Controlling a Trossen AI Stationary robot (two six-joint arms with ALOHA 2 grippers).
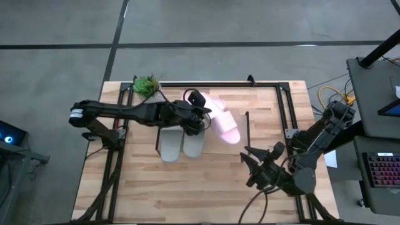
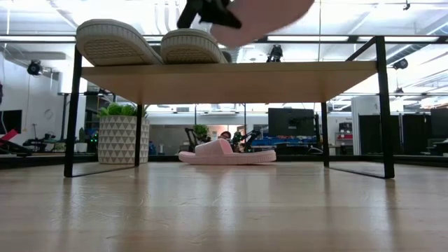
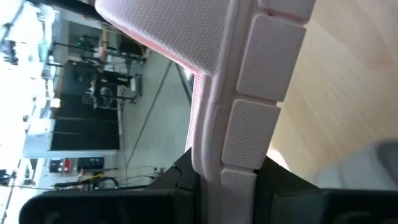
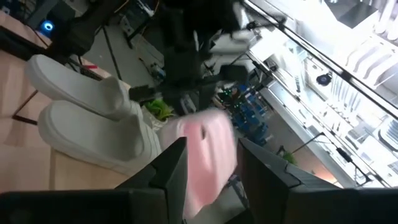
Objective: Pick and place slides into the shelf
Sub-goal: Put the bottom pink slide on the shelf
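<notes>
Two grey slides [image 1: 181,142] lie side by side on the shelf's wooden board [image 2: 231,80], soles down, toward its left end; they show in the low view [image 2: 140,43] too. My left gripper [image 1: 199,120] is over the shelf, shut on one pale pink slide [image 1: 226,127], which hangs above the board [image 2: 269,15]. The second pink slide [image 2: 227,152] rests sole down on the table beyond the shelf [image 1: 211,102]. My right gripper [image 1: 259,164] waits open over the table's right half, touching nothing. My left gripper pinches the pink slide's sole at one end [image 3: 233,155] between its two fingers [image 3: 283,186], coming from the table's left. The slide is lifted clear above the shelf board and juts from the fingers toward the table's right and near side.
A potted plant [image 1: 146,84] in a patterned white pot [image 2: 119,138] stands at the table's far left corner. The black table-edge frame [image 1: 284,109] runs along the table's sides. The shelf's right part [image 2: 336,77] carries nothing.
</notes>
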